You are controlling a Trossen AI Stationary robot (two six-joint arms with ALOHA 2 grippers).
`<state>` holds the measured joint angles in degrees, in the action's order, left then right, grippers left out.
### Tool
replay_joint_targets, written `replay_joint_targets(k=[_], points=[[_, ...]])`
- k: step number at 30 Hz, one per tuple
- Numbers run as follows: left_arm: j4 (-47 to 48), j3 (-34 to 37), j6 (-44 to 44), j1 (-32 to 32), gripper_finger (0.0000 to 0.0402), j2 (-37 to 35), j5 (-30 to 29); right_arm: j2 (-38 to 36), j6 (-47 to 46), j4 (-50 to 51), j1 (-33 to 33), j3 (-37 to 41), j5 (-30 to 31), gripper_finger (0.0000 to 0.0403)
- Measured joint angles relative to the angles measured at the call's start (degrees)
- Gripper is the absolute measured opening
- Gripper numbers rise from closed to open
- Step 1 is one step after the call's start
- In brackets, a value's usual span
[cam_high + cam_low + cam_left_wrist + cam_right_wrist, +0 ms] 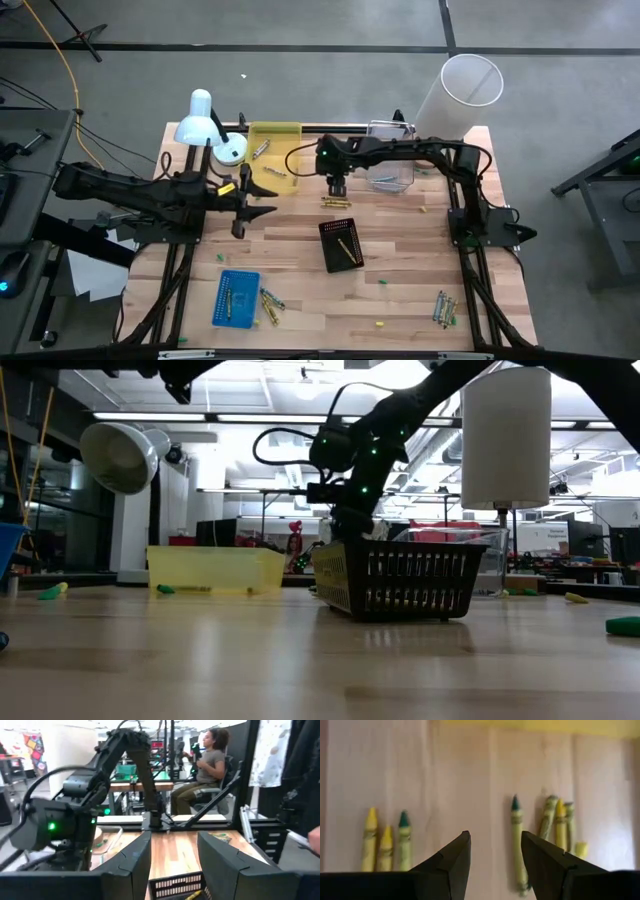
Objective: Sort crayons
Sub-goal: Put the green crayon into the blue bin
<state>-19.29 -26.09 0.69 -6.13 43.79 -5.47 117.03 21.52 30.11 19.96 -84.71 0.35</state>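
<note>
The right hand (336,189) hangs over the middle of the wooden desk (400,290), toward its far edge, with its two dark fingers (451,860) apart and nothing between them. Directly beneath it a small cluster of crayons (336,203) lies flat on the wood. The right wrist view shows them close: one green-tipped crayon (518,842) lies just beside one finger, more yellow and green crayons (559,822) lie bunched just past it, and three more crayons (385,842), two yellow and one green, lie side by side past the other finger. None touches the hand.

The left hand (262,200) is held level above the desk's left side, pointing toward the middle, its fingers also apart and empty.

Other crayons are spread about. A black basket (340,243) near the desk's centre holds one yellowish crayon (347,248). A blue tray (236,297) near the front left corner holds one crayon (228,300), with a few more crayons (270,303) lying just beside it on the wood. A further group of crayons (445,308) lies near the front right corner. A yellow tray (274,150) at the far edge holds a couple of crayons (260,149), and a clear bin (392,160) stands farther to the right.

A white desk lamp (203,122) stands at the far left corner and a tall white cylinder (456,95) at the far right corner. Beyond the desk, a person (202,767) sits in a chair.
</note>
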Motion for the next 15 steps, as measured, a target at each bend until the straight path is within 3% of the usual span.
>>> replay_joint_targets(k=[12, 15], points=[[0.0, 0.0, 0.0, 0.0, 0.0146, 0.1, -1.2, 3.6, -3.6, -2.5, 2.4, 0.1, 0.1, 0.0169], [0.1, 0.0, 0.0, 0.0, 0.0146, 0.1, -1.2, 4.8, -4.2, -3.4, 2.8, 0.2, 2.5, 0.0169]])
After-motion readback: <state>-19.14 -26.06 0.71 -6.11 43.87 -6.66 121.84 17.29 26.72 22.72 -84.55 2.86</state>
